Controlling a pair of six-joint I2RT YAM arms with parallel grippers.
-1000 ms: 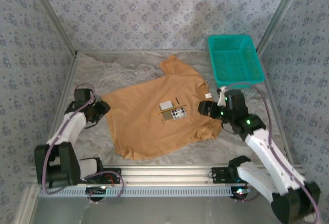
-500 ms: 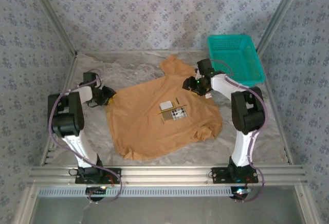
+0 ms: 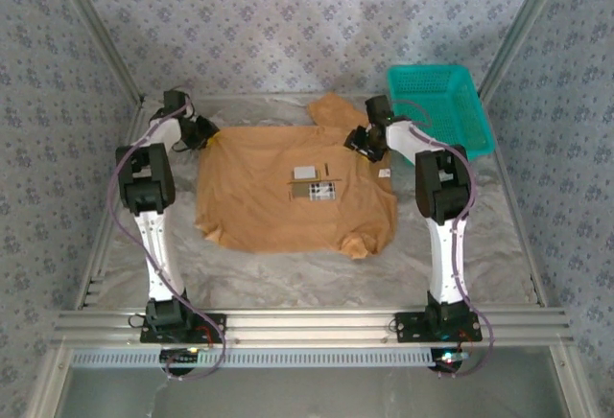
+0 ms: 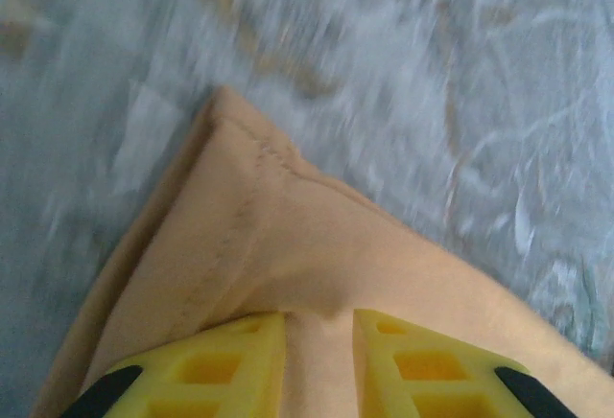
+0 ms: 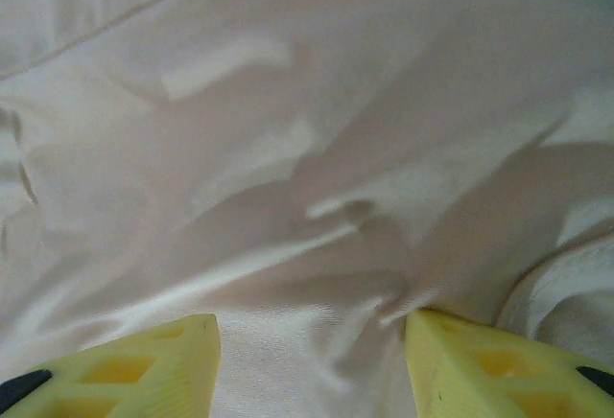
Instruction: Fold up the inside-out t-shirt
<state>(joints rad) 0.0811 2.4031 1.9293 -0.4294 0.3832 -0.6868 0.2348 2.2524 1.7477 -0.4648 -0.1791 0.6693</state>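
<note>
The inside-out t-shirt [image 3: 269,212] lies spread on the table, orange-brown, with a small white label [image 3: 305,173] near its middle. My left gripper [image 3: 201,134] is at the shirt's far left corner. In the left wrist view, that gripper [image 4: 319,332] is partly open over the tan cloth [image 4: 278,236], with a seamed corner sticking out ahead. My right gripper [image 3: 363,142] sits on the far right part of the shirt, beside a sleeve [image 3: 331,111]. Its jaws [image 5: 312,341] stand wider, open over a bunch of wrinkled cloth [image 5: 288,150] that looks pale here.
A teal basket [image 3: 436,106] stands at the far right corner, just right of my right arm. The table [image 3: 288,265] is covered in crinkled pale sheeting, bare toward the near edge. Patterned walls close in the left, right and far sides.
Both grippers have moved toward the far wall, and the shirt went with them. Its far edge now runs straighter between them. The left jaws have narrowed over the cloth.
</note>
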